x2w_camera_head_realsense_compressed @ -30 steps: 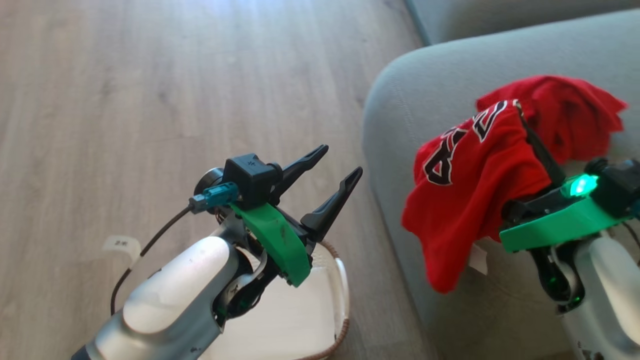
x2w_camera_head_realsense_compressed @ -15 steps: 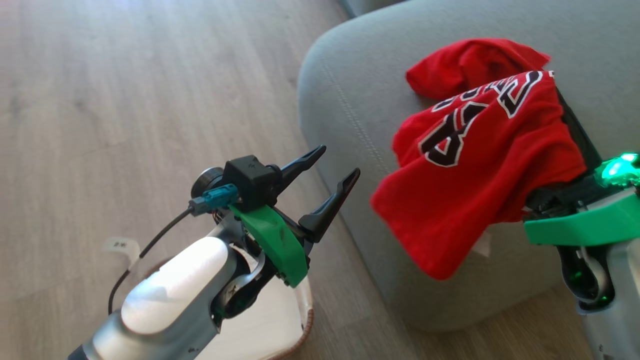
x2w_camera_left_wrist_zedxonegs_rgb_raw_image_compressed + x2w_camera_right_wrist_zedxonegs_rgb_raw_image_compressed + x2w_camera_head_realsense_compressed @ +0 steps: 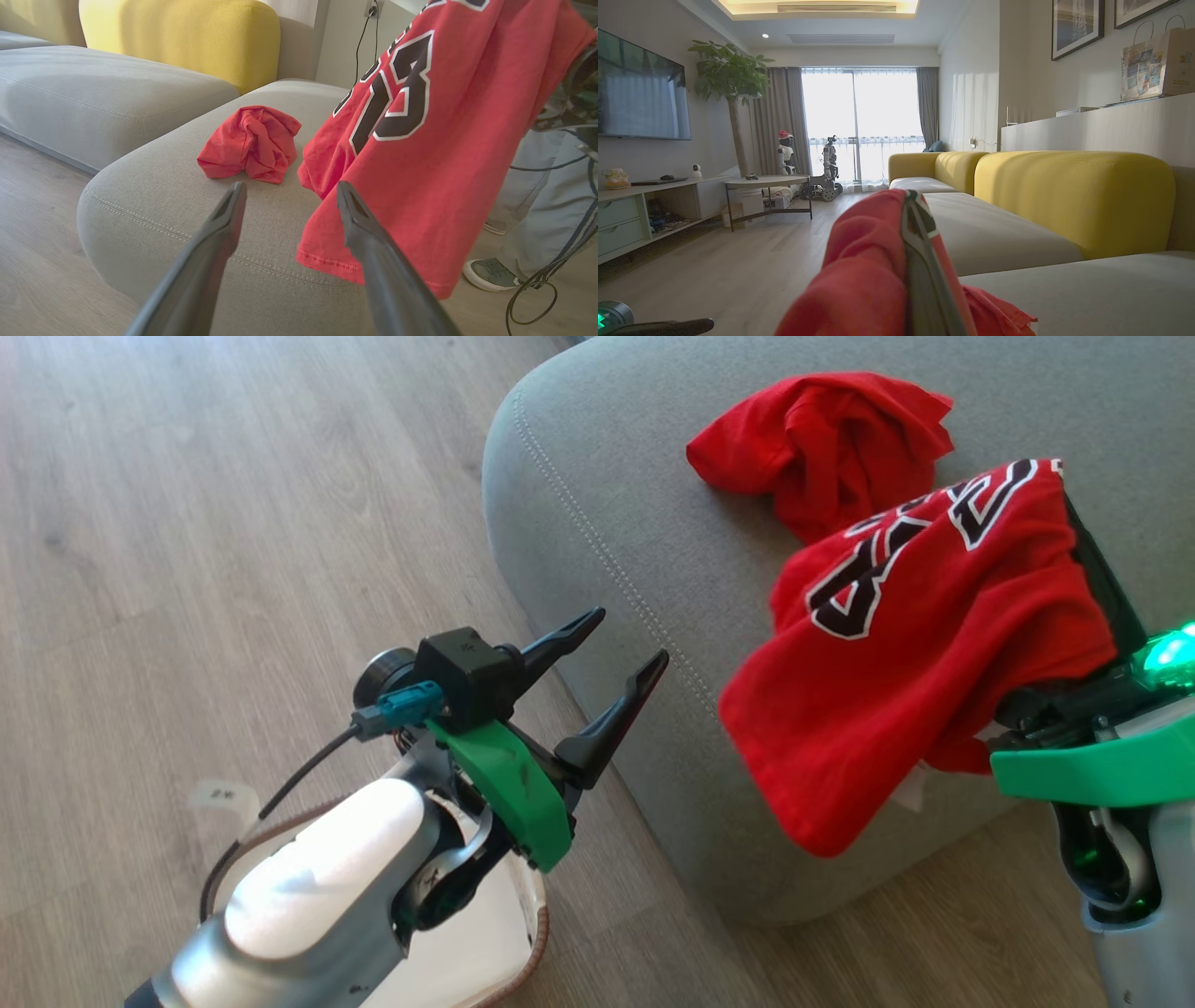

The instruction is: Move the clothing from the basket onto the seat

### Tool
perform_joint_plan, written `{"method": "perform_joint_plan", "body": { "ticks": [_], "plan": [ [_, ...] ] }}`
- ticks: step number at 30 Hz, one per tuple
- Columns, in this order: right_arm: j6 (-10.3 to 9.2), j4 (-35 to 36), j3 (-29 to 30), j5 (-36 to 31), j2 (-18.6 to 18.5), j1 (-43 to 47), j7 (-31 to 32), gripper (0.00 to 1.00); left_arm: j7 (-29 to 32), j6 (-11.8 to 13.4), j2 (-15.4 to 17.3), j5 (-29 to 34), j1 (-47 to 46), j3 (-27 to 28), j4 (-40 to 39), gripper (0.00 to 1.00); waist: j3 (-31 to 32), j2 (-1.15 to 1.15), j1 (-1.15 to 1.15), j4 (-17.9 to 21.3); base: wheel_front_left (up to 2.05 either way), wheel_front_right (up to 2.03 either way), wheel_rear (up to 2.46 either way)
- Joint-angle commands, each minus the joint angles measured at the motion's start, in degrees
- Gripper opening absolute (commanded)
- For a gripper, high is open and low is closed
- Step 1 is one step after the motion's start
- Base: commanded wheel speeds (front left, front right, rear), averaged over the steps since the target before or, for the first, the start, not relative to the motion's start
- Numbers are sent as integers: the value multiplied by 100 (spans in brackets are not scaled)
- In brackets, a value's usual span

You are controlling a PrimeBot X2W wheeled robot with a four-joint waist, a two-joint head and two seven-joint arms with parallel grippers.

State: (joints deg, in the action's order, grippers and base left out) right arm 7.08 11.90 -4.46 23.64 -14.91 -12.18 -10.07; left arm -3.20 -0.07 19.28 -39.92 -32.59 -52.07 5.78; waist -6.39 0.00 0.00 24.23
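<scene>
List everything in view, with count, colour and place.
jersey: 1, red with black-and-white numbers, hanging from the right gripper over the seat's edge
shirt: 1, red, crumpled on the seat
seat: 1, grey, beside the basket
basket: 1, white with brown rim, on the floor under the left arm
floor: 1, pale wood
backrests: at least 2, yellow, behind the grey cushions
TV: 1, dark, on the wall
plant: 1, green, near the curtains
person: 1, grey trousers and shoe, beyond the jersey
left gripper: 1, dark, open and empty, above the basket
right gripper: 1, dark, shut on the jersey
</scene>
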Motion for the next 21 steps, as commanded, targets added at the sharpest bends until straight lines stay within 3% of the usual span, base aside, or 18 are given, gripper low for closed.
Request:
{"method": "perform_joint_plan", "body": {
  "ticks": [1, 10, 21],
  "plan": [
    [41, 266, -51, -42, -53, -81, 44, 0, -72, -14, 123, 70, -366, 206, -139, 100, -15, 0, 0, 22, 0, 0, 0],
    [41, 172, -85, -38, -287, -580, 130, 0, -53, -16, 109, 79, -451, 175, -136, 100, -206, 0, 0, -24, 0, 0, 0],
    [41, -759, 163, 323, -1304, -2081, 208, 0, 157, -84, 152, 164, -805, 122, -207, 100, -886, 0, 0, -441, 0, 0, 0]
  ]
}}
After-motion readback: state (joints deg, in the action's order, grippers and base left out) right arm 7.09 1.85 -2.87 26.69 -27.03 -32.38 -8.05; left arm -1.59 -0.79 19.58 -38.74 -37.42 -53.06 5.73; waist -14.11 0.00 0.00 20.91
